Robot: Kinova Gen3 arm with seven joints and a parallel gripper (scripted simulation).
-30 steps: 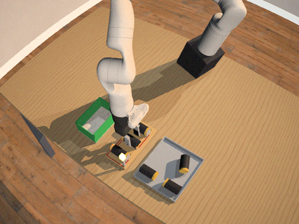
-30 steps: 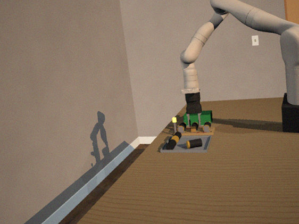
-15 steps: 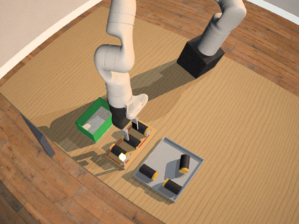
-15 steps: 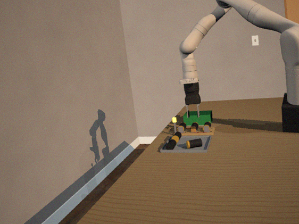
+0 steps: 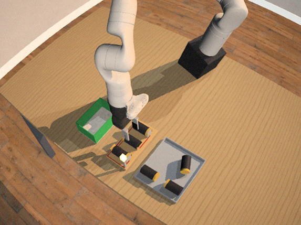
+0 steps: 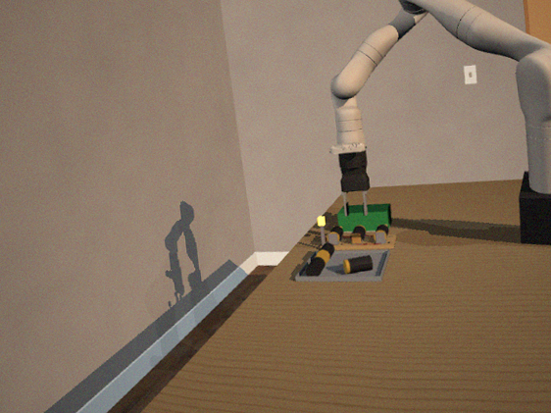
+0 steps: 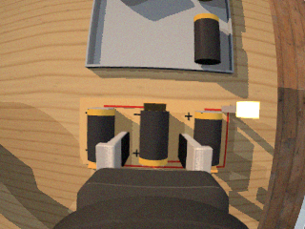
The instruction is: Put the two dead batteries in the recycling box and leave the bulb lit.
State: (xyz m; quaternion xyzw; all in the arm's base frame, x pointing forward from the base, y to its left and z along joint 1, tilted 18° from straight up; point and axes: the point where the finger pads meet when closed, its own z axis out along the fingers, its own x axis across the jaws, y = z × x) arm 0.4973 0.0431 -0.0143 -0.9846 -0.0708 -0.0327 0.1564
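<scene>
My gripper (image 5: 131,133) (image 6: 356,215) (image 7: 153,144) is open and empty, above the holder (image 5: 154,131) (image 6: 392,241) (image 7: 129,114). Its fingers stand over either side of the middle battery (image 5: 132,141) (image 7: 153,134), whose yellow end points opposite to its neighbours'. The outer batteries (image 5: 119,151) (image 7: 100,134) lie in their bays. The bulb (image 5: 123,157) (image 6: 320,220) (image 7: 248,110) is lit. The tray (image 5: 159,156) (image 7: 143,48) holds three batteries (image 5: 149,172) (image 5: 185,163) (image 5: 174,187). The green recycling box (image 5: 103,131) (image 6: 378,215) stands upright; no battery shows in it.
The box stands behind the holder, close to the hand in the top view. The tray lies on the holder's other side. The bulb's post rises at the holder's corner near the table edge. A dark grey panel (image 5: 39,138) stands past that edge.
</scene>
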